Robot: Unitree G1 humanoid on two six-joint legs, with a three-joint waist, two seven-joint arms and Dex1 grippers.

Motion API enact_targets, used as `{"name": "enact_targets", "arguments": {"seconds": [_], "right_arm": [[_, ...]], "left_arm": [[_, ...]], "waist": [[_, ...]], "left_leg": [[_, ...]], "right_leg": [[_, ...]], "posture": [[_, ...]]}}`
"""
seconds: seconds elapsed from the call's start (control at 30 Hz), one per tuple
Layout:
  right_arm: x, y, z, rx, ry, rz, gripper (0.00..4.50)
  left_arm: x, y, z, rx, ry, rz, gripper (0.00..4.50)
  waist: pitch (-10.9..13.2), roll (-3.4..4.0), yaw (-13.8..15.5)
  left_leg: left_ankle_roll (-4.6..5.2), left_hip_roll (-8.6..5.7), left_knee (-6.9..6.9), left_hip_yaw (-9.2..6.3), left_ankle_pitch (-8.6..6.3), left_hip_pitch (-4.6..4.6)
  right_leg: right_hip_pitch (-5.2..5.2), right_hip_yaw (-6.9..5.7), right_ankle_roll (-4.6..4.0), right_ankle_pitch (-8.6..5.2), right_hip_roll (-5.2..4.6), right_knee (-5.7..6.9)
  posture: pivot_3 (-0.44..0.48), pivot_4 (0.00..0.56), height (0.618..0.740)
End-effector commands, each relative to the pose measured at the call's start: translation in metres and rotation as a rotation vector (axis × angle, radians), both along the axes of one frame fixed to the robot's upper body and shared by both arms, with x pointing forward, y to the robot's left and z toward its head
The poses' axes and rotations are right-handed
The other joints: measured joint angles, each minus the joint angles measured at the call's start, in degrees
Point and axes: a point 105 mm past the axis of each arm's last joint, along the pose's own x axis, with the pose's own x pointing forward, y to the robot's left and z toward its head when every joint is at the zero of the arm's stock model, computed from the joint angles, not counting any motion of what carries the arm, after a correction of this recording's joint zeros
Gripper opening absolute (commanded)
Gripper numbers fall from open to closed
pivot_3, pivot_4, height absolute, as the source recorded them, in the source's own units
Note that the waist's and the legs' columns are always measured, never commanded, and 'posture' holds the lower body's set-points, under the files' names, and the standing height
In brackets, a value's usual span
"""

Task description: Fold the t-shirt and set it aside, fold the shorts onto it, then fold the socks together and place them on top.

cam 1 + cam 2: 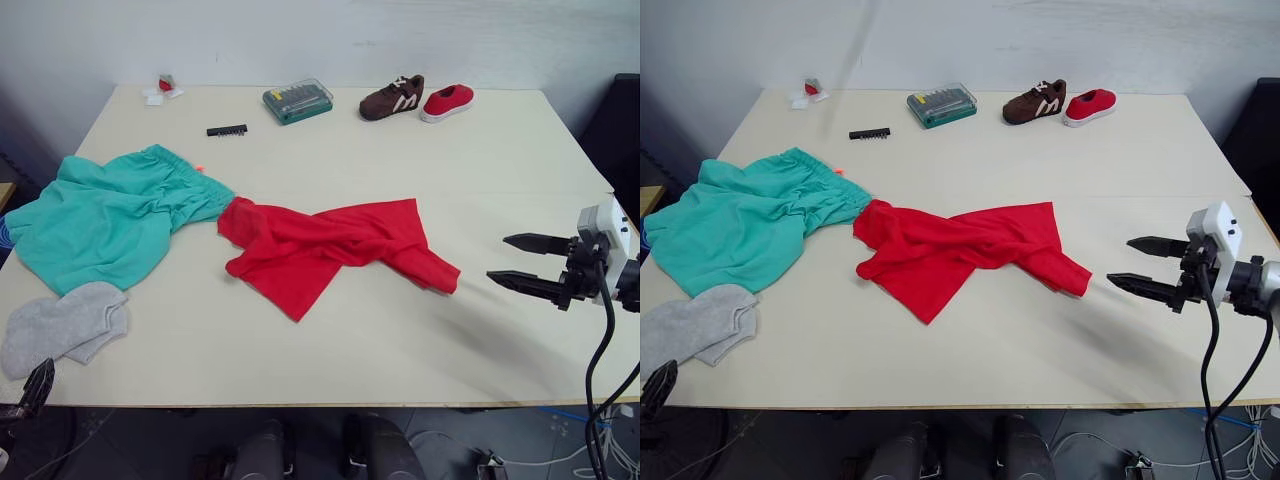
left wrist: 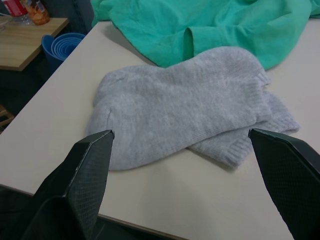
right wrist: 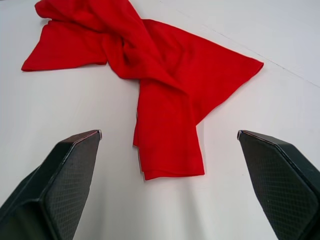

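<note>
The red t-shirt (image 1: 330, 247) lies crumpled in the middle of the table, one sleeve end (image 3: 170, 155) pointing toward my right gripper (image 1: 512, 260). That gripper hovers open a short way right of the shirt, with nothing between its fingers. The teal-green shorts (image 1: 105, 215) lie bunched at the left, touching the shirt's left end. The grey socks (image 1: 62, 325) lie overlapped at the near left corner. My left gripper (image 2: 182, 135) stands open at the table's front edge, just before the socks (image 2: 190, 120), holding nothing.
At the back of the table (image 1: 330, 350) sit a brown shoe (image 1: 392, 97), a red shoe (image 1: 446, 102), a green tool case (image 1: 298, 101), a black bit strip (image 1: 227, 130) and a small red-and-white item (image 1: 164, 89). Blue stacked cups (image 2: 62, 46) stand beside a wooden side table off the left edge.
</note>
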Motion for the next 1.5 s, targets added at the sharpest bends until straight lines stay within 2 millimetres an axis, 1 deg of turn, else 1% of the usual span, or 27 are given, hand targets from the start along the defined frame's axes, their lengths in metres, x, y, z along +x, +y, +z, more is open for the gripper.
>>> {"name": "enact_targets", "arguments": {"seconds": [0.03,0.17,0.27,0.37,0.43,0.53,0.57,0.63,0.7,0.77,0.87,0.9,0.97,1.03,1.13,1.2,1.4,1.5], "right_arm": [[0.001,-0.001,0.011,0.005,-0.053,-0.001,4.46],[0.002,-0.001,0.011,0.006,-0.058,-0.006,4.46],[0.0,-0.002,0.01,0.005,-0.059,-0.01,4.46],[-0.001,-0.003,0.01,0.004,-0.063,-0.022,4.46],[-0.003,-0.002,0.01,0.0,-0.068,-0.025,4.46],[-0.008,0.005,0.012,-0.014,-0.084,-0.014,4.46],[-0.011,0.008,0.013,-0.016,-0.089,-0.006,4.46],[-0.017,0.016,0.015,-0.02,-0.098,0.012,4.46],[-0.024,0.026,0.015,-0.007,-0.095,0.041,4.46],[-0.033,0.037,0.014,-0.003,-0.084,0.079,4.46],[-0.043,0.05,0.013,-0.002,-0.064,0.115,4.46],[-0.049,0.056,0.011,-0.006,-0.047,0.144,4.46],[-0.059,0.069,0.007,-0.009,-0.019,0.2,4.46],[-0.067,0.082,0.004,-0.021,-0.007,0.249,4.46],[-0.071,0.099,0.001,-0.046,-0.025,0.283,4.46],[-0.072,0.105,-0.001,-0.058,-0.037,0.287,4.46],[-0.071,0.116,-0.008,-0.08,-0.059,0.278,4.46],[-0.073,0.119,-0.013,-0.083,-0.055,0.276,4.46]], "left_arm": [[-0.001,0.0,0.012,0.029,-0.024,0.003,4.5],[0.003,-0.001,0.016,0.022,-0.041,0.001,4.5],[0.008,-0.005,0.018,0.03,-0.036,-0.029,4.5],[0.019,-0.013,0.024,0.048,-0.036,-0.09,4.5],[0.033,-0.027,0.029,0.078,-0.027,-0.189,4.5],[0.057,-0.058,0.039,0.117,-0.015,-0.382,4.5],[0.065,-0.07,0.042,0.133,-0.011,-0.458,4.5],[0.079,-0.103,0.047,0.126,-0.004,-0.664,4.5],[0.089,-0.133,0.048,0.132,0.03,-0.865,4.5],[0.103,-0.15,0.048,0.175,0.063,-0.986,4.5],[0.122,-0.174,0.055,0.229,0.074,-1.162,4.5],[0.129,-0.186,0.056,0.254,0.078,-1.259,4.5],[0.141,-0.206,0.053,0.311,0.094,-1.407,4.5],[0.148,-0.223,0.049,0.329,0.114,-1.531,4.5],[0.155,-0.242,0.038,0.388,0.148,-1.667,4.5],[0.158,-0.247,0.033,0.423,0.165,-1.71,4.5],[0.163,-0.256,0.019,0.517,0.209,-1.768,4.5],[0.169,-0.262,0.012,0.546,0.226,-1.747,4.5]], "waist": [[0.0,0.0,0.0],[0.0,0.0,0.03],[0.0,0.0,0.05],[0.0,0.01,0.09],[0.0,0.01,0.26],[0.01,0.04,0.5],[0.01,0.05,0.41],[0.01,0.05,0.28],[0.01,0.07,0.27],[0.02,0.14,0.3],[0.04,0.2,0.34],[0.04,0.2,0.31],[0.03,0.21,0.46],[0.04,0.21,0.52],[0.03,0.2,0.23],[0.04,0.18,0.26],[0.07,0.14,0.48],[0.07,0.14,0.66]], "left_leg": [[0.0,0.0,0.0,0.0,0.0,0.0],[0.0,0.0,0.01,0.0,0.0,0.0],[0.0,0.0,0.0,0.0,0.0,0.0],[0.01,0.0,0.01,0.0,0.01,0.0],[0.0,0.0,0.01,0.0,0.02,0.0],[-0.03,-0.01,0.02,-0.01,0.04,-0.01],[-0.07,-0.01,0.02,-0.01,0.05,-0.01],[-0.2,-0.01,0.01,-0.01,0.12,0.0],[-0.35,-0.01,-0.05,0.0,0.28,0.0],[-0.4,-0.01,-0.07,0.0,0.32,0.0],[-0.43,-0.01,-0.09,0.02,0.41,0.01],[-0.43,-0.01,-0.1,0.03,0.41,0.04],[-0.46,-0.01,-0.09,0.06,0.45,0.06],[-0.47,-0.02,-0.1,0.09,0.47,0.02],[-0.48,-0.01,-0.09,0.18,0.48,0.01],[-0.49,0.0,-0.02,0.22,0.54,0.01],[-0.45,0.0,0.12,0.2,0.58,-0.01],[-0.42,-0.01,0.15,0.18,0.58,-0.02]], "right_leg": [[0.0,0.0,0.0,0.0,0.0,0.0],[0.0,0.0,0.0,0.0,0.0,0.0],[0.0,0.0,0.0,0.0,0.0,0.0],[0.01,0.0,0.0,0.0,0.0,0.0],[0.01,-0.01,0.0,0.0,0.0,0.02],[0.02,-0.01,0.01,0.0,-0.01,0.03],[0.02,-0.01,0.01,0.01,-0.01,0.03],[0.02,0.0,0.01,0.01,0.0,0.04],[0.02,-0.01,0.02,0.01,0.0,0.05],[0.02,-0.01,0.02,0.01,0.02,0.07],[0.0,-0.01,0.02,0.01,0.06,0.12],[0.03,-0.01,0.03,0.02,0.07,0.13],[0.03,0.0,0.04,0.02,0.14,0.16],[0.01,0.01,0.06,0.03,0.18,0.16],[-0.02,0.05,0.08,0.04,0.27,0.15],[-0.04,0.08,0.09,0.05,0.32,0.19],[-0.03,0.09,0.1,0.05,0.3,0.28],[-0.03,0.11,0.12,0.06,0.26,0.3]], "posture": [[0.0,0.15,0.74],[0.0,0.15,0.74],[0.0,0.15,0.74],[0.0,0.15,0.74],[0.0,0.15,0.74],[0.0,0.15,0.74],[0.0,0.15,0.74],[0.0,0.15,0.74],[0.0,0.15,0.74],[0.0,0.15,0.74],[0.0,0.15,0.74],[0.0,0.15,0.74],[0.0,0.15,0.74],[0.0,0.15,0.74],[0.0,0.15,0.74],[0.0,0.15,0.74],[0.0,0.15,0.74],[0.0,0.15,0.74]]}}
